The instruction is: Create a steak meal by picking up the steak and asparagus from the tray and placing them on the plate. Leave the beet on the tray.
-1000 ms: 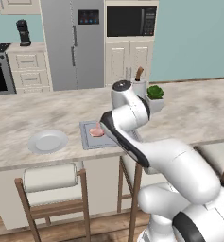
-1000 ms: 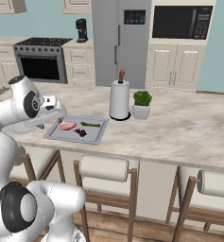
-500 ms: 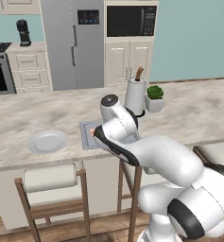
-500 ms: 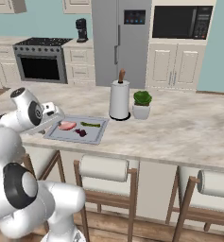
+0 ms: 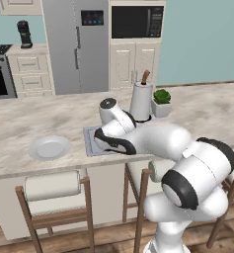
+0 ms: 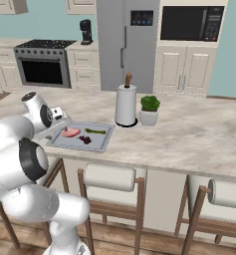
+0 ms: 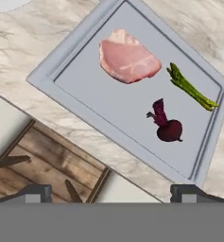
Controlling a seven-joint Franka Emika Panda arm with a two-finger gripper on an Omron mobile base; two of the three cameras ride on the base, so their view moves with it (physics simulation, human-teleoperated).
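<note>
Well, the gripper (image 7: 111,194) hangs spread wide, empty; the steak (image 7: 128,57) looks soft and slippery, best pinched across its 2 long edges.

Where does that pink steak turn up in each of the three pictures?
Left base view: hidden behind the arm; a corner of the tray shows.
Right base view: the steak lies at the tray's left end.
Hand view: steak upper middle.
Shared landmark: the grey tray.

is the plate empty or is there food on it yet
Empty. In the left base view the plate lies bare on the counter, while the steak, asparagus and beet all lie on the tray.
</note>
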